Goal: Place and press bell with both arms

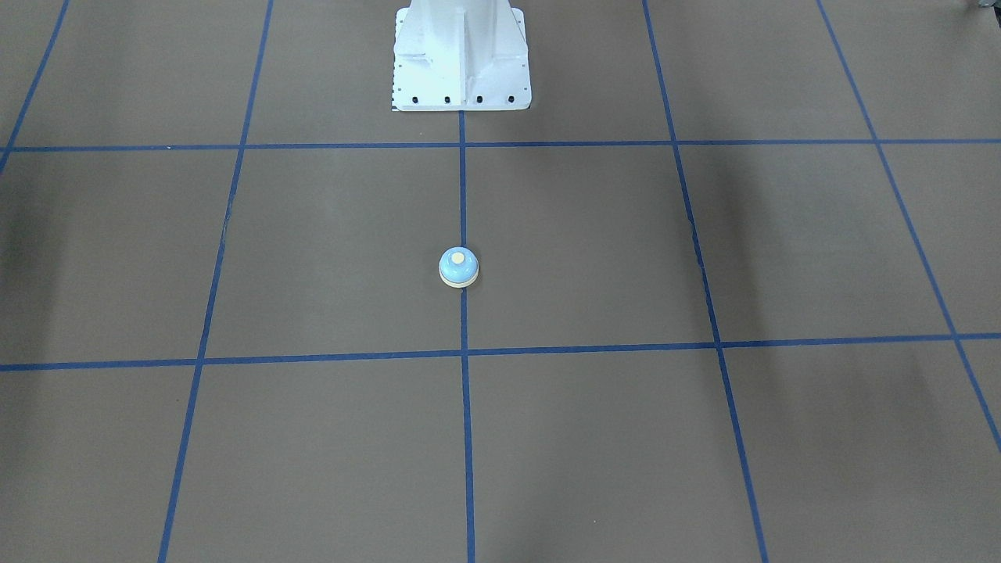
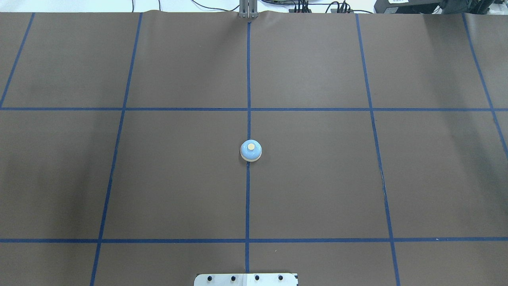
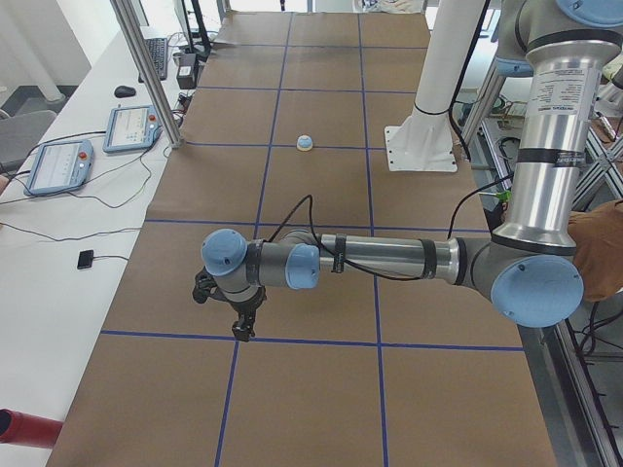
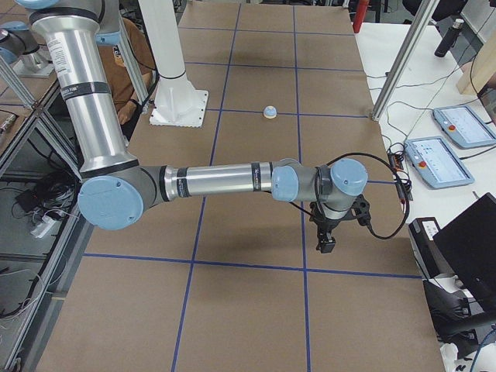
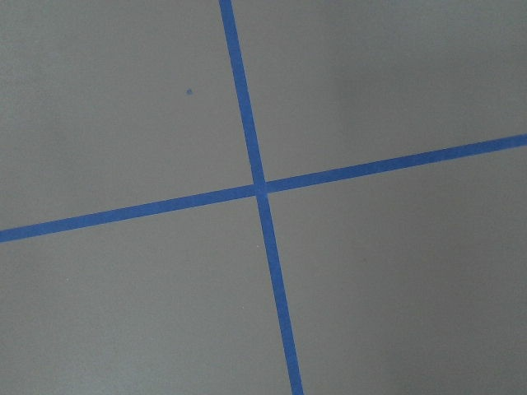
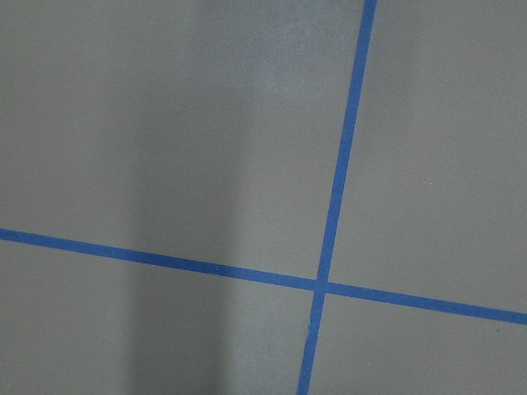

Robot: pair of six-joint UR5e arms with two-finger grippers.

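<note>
Evidently neither arm is engaged with the bell (image 2: 251, 150), which stands upright and alone at the centre of the overhead view, its cream base sitting on the vertical blue tape line (image 2: 248, 79) of the brown table (image 2: 178, 178), button facing up. In the front-facing view it sits just below the middle of the frame, well below the white pedestal (image 1: 461, 55) at the top edge. The left gripper (image 3: 243, 326) shows only in the left side view, low and left of centre, pointing down over a tape crossing. The bell is a small dot in the upper middle of that frame, well apart from it. The right gripper (image 4: 325, 242) likewise shows only in the right side view, right of centre, equally far from the bell. Whether either gripper is open or closed I cannot tell from these views. Judging by this, the task is at a resting point with both arms clear. Any next step calls for a long reach toward the table's centre, ending squarely above the button.
</note>
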